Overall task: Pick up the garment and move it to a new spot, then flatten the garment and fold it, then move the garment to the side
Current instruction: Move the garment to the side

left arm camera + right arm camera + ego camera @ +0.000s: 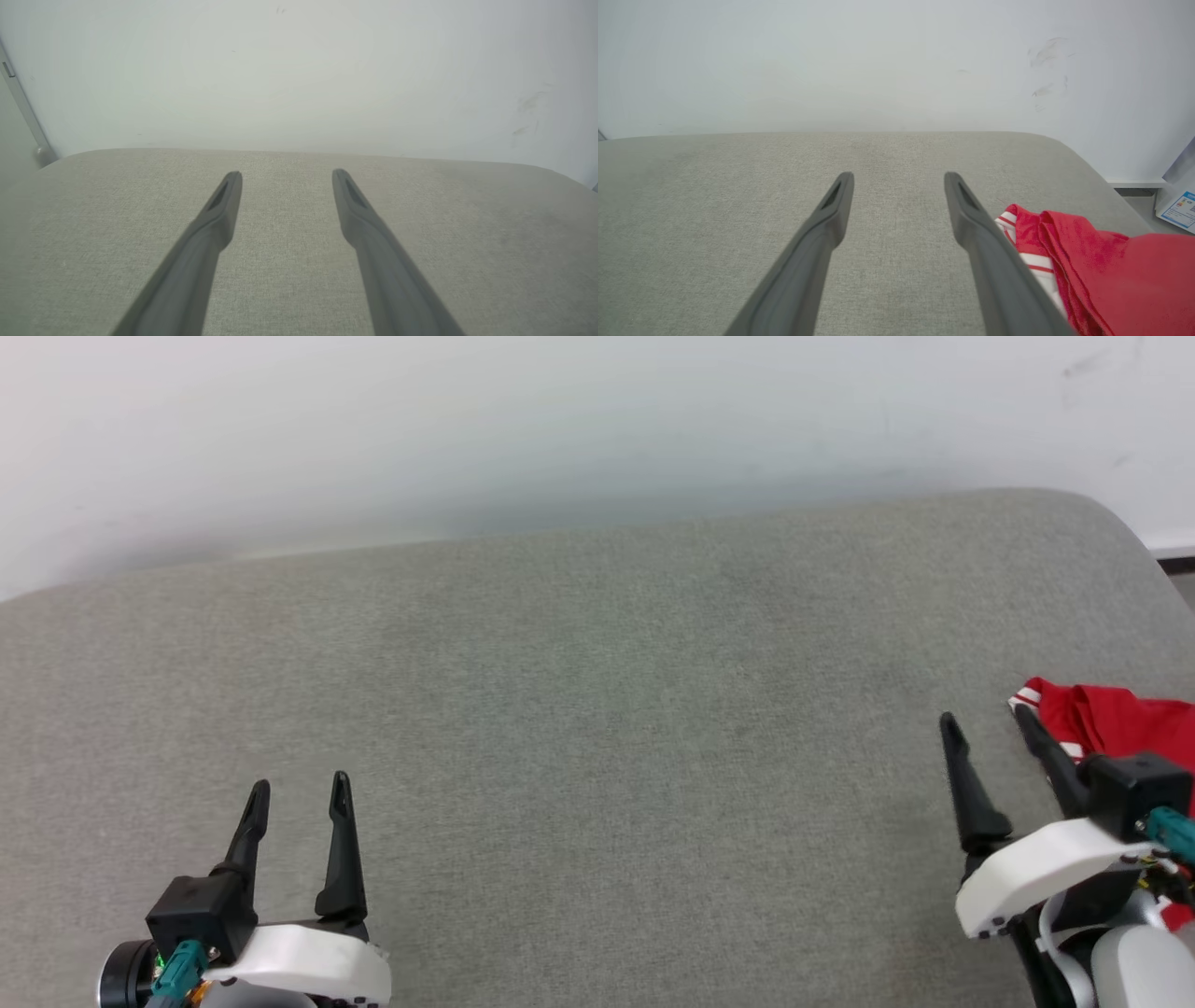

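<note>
probably a bare test room: grey padded bench [597,709] against a scuffed white wall [560,420], labelled box [1178,205] beside it.

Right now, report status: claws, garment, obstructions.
Left claw open, empty. Right claw open, empty, beside garment. Garment bunched, right edge of grey cushion. No obstruction seen.

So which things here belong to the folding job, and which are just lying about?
Job: crumpled red fabric garment with striped trim; left claw, open; right claw, open; grey fabric surface.
Lying about: white box with blue-printed label; white wall.
</note>
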Motion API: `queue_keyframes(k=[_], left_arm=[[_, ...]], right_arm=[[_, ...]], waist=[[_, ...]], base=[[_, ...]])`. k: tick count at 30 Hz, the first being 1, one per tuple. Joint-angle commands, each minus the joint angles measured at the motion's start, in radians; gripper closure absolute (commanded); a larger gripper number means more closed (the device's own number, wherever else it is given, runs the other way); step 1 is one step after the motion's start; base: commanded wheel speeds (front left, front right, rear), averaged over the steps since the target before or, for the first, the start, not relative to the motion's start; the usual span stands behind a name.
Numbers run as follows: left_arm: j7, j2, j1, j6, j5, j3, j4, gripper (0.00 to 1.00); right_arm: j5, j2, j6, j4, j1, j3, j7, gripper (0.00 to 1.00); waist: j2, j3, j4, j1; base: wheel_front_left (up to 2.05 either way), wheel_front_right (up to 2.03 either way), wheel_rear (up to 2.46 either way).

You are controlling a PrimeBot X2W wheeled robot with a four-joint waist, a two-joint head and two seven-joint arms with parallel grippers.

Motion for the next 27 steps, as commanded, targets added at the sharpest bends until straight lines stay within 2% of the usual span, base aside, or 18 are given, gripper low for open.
queue_keyframes(k=[1, 6, 15, 27], left_arm=[[-0.002, 0.012, 0.014, 0.004, 0.011, 0.001, 0.006, 0.0], [0.018, 0.039, 0.028, 0.001, 0.036, -0.024, 0.017, 0.0], [0.038, 0.035, 0.071, 0.035, 0.047, -0.037, 0.015, 0.0], [0.035, 0.04, 0.071, 0.045, 0.039, -0.032, 0.008, 0.0]], right_arm=[[0.006, 0.012, -0.001, -0.033, 0.031, 0.017, 0.0, 0.0], [-0.003, 0.021, -0.001, -0.122, 0.093, 0.029, 0.022, 0.0], [-0.006, 0.055, -0.001, -0.243, 0.195, 0.028, 0.048, 0.0], [-0.009, 0.071, -0.001, -0.28, 0.22, 0.025, 0.065, 0.0]], waist=[[-0.0001, -0.024, 0.023, 0.0002], [-0.0001, -0.052, 0.031, 0.0002], [-0.0001, -0.091, 0.024, 0.0002], [-0.0001, -0.098, 0.028, 0.0002]], base=[[0.0, 0.0, 0.0], [0.0, 0.0, 0.0], [0.0, 0.0, 0.0], [0.0, 0.0, 0.0]])
